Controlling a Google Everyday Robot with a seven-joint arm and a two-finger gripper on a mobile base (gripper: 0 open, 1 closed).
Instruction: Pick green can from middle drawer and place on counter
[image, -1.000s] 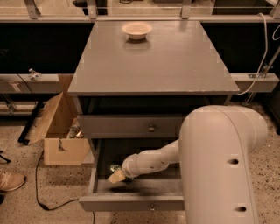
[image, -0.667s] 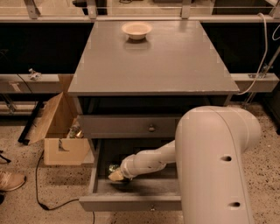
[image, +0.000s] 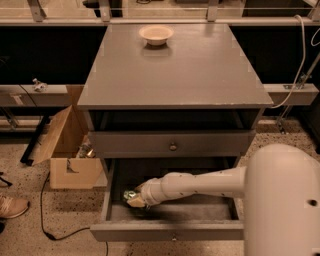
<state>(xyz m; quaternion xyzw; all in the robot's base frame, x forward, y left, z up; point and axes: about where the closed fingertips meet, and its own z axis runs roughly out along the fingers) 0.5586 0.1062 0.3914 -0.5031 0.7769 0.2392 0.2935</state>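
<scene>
The middle drawer (image: 167, 231) is pulled open below the counter (image: 175, 70). The green can (image: 128, 194) lies at the drawer's left side, only partly showing, green with pale glints. My gripper (image: 135, 200) reaches in from the right on a white arm and sits right against the can, covering most of it. Whether the can rests on the drawer floor is hidden.
A shallow cream bowl (image: 156, 34) stands at the back of the counter. A shut drawer with a small knob (image: 173, 147) sits above the open one. An open cardboard box (image: 65, 150) and a cable are on the floor to the left. My arm's white body (image: 282, 200) fills the lower right.
The arm's large white body has shifted a little to the right in view. The gripper has stayed at the can in the drawer's left side.
</scene>
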